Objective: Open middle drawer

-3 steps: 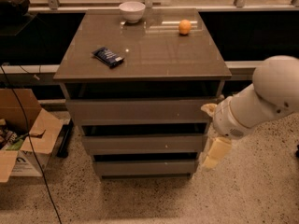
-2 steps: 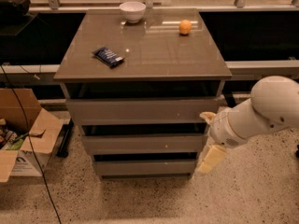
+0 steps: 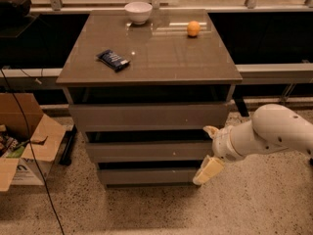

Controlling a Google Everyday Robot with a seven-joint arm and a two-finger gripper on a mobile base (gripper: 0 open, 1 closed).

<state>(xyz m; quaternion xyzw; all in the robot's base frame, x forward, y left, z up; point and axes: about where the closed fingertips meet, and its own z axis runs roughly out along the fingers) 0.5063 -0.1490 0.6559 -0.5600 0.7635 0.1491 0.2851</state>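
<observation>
**Subject of task.** The middle drawer [image 3: 146, 151] is the second of three grey fronts on the cabinet [image 3: 161, 58], below the top drawer [image 3: 146, 116] and above the bottom drawer [image 3: 146, 176]. Its front is plain and handleless. It appears shut, since nothing of its interior shows.

**Gripper.** The gripper [image 3: 209, 151] stands at the cabinet's front right corner, level with the middle drawer. Its fingers are spread wide. The upper one [image 3: 211, 130] sits at the dark gap above the drawer's right end, and the lower one [image 3: 208, 170] hangs at the gap below it. Whether either finger touches the panel cannot be told. The white arm [image 3: 274, 131] reaches in from the cabinet's right side and stays low, clear of the top.

**Assessment of placement.** With no handle, the panel offers only its edges for purchase. The wide, vertical spread therefore looks meant to bracket the front from above and below. Working at the drawer's end keeps the arm out of the drawer's outward path. The pull is judged not yet begun.

**Other items.** On the cabinet top:
- a white bowl [image 3: 138, 11] at the rear
- an orange [image 3: 193, 28] at the rear right
- a dark packet [image 3: 113, 59] at the left

None of them affects the drawer. An open cardboard box [image 3: 24, 136] sits on the floor to the cabinet's left.
</observation>
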